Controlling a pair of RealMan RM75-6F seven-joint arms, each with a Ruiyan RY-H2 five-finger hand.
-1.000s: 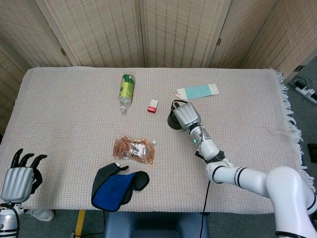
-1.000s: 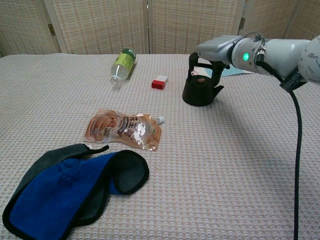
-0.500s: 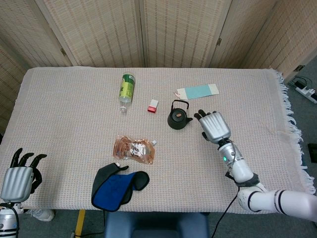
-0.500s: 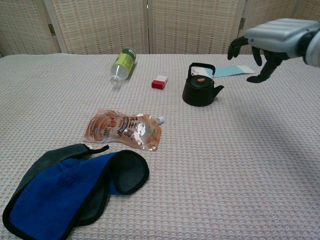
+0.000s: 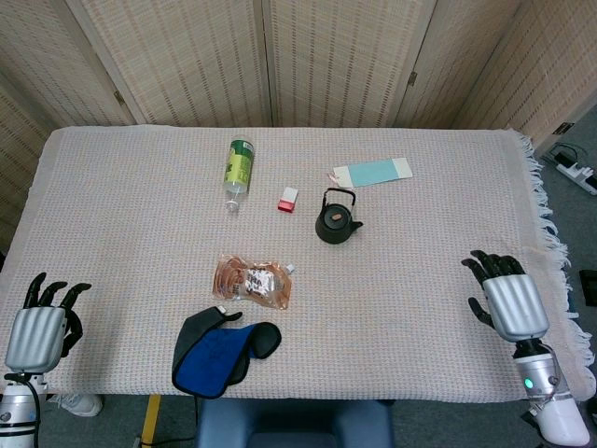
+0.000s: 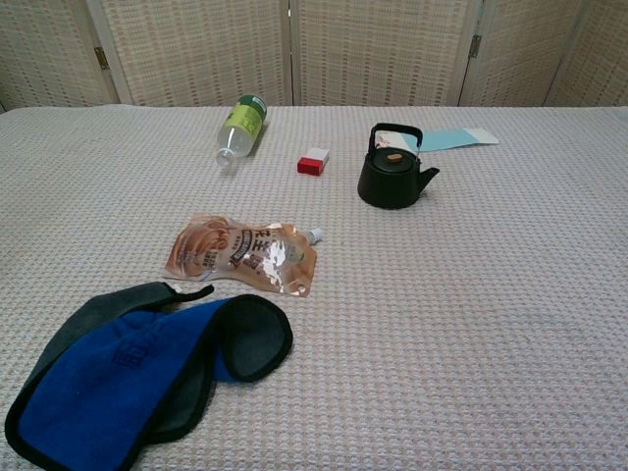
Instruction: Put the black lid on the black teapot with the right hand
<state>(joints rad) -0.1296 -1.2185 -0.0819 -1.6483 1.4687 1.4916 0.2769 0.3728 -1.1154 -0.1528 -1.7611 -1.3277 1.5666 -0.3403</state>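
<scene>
Right hand (image 5: 508, 301) moves empty, fingers spread, far right of the black teapot (image 5: 335, 222); black lid (image 6: 393, 157) appears seated, so nothing needs adjusting.

The right robot hand (image 5: 505, 301) sits at about four o'clock in the head view, back plate facing up, dark fingers spread apart and pointing toward twelve o'clock, holding nothing. Its wrist and forearm run down toward five o'clock, a small green light showing on the wrist. The left robot hand (image 5: 39, 325) sits at about eight o'clock, likewise back up, fingers apart and pointing toward twelve, empty, with its wrist dropping out of the bottom edge. Neither robot hand shows in the chest view.
</scene>
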